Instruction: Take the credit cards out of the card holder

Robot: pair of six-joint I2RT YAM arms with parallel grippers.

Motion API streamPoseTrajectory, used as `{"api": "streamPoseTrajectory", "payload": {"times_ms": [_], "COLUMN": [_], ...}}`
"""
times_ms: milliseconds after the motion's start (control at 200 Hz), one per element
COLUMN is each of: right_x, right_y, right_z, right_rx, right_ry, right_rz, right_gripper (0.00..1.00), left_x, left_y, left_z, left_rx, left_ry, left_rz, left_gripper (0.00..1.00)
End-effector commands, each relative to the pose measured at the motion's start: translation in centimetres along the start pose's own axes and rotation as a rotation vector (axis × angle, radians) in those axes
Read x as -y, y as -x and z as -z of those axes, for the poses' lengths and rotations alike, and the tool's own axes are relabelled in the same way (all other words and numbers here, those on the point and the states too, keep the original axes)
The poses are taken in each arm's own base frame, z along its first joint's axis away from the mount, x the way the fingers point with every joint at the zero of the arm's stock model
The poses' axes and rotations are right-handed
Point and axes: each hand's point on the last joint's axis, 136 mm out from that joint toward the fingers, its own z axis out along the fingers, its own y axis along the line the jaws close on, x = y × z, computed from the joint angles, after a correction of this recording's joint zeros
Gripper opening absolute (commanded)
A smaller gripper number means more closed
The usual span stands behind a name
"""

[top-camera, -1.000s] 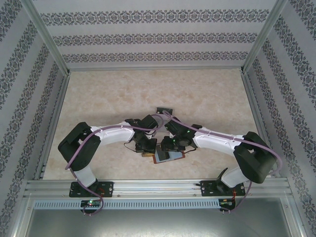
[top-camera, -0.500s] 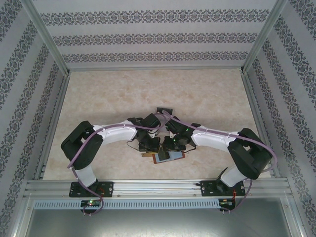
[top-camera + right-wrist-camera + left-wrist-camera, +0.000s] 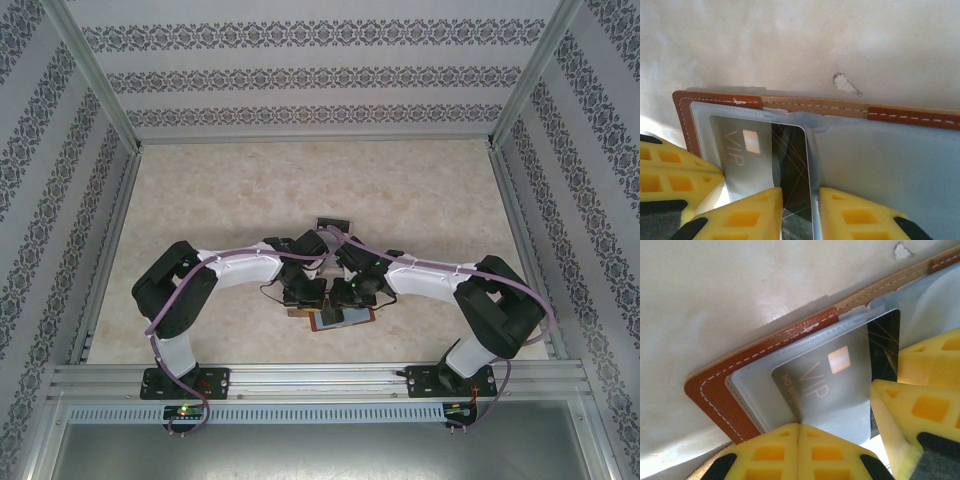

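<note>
Beige marbled tabletop sits inside grey-and-white patterned walls, with an aluminium rail along its near edge. Its far half and both side margins lie bare, so there is free room beyond and to either side of the 2 arms. They bend inward and meet at the middle, close to the near edge.

Under them lies the reddish-brown leather card holder, opened flat. Its white-stitched border runs just outside a clear plastic sleeve, and its blue-grey inner face spreads toward the right arm's side. A pale grey credit card marked VIP, with a dark strip along 1 side, sits partly in that sleeve, its far edge just inside the stitched border.

The left gripper has its 2 yellow fingers pressed together with no gap, the tips resting on the sleeve at the card's near corner. The right gripper stands narrow, with a slim gap between its fingers and the card's dark strip lying in that gap; whether they pinch the card I cannot tell. The 2 grippers stand just beside each other, crowded over the holder.

Beyond them a small dark flat rectangle lies on the tabletop, apart from the holder. A small white chip marks the surface just past the holder's stitched edge.
</note>
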Motion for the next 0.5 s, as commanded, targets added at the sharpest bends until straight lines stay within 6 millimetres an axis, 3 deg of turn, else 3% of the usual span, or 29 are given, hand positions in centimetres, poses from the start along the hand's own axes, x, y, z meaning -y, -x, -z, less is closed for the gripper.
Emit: {"api": "streamPoseTrajectory", "payload": {"times_ms": [0, 255, 500], "right_x": [-0.1, -1.7, -1.8], "right_y": [-0.5, 0.1, 0.0], "right_z": [-0.2, 1.5, 1.5], "right_rx": [-0.012, 0.032, 0.031], "right_ry": [0.044, 0.205, 0.264], "right_rz": [-0.013, -0.052, -0.081], "right_gripper": [0.26, 0.24, 0.19], "left_x": [-1.6, -2.7, -2.9], "left_y": [-0.5, -1.2, -1.4], "left_z": [-0.7, -1.3, -1.5], "left_rx": [-0.022, -0.049, -0.057], "left_ry": [0.089, 0.116, 0.12], "left_rz": [-0.003, 0.006, 0.008], "left_gripper": [0.08, 0.08, 0.08]}}
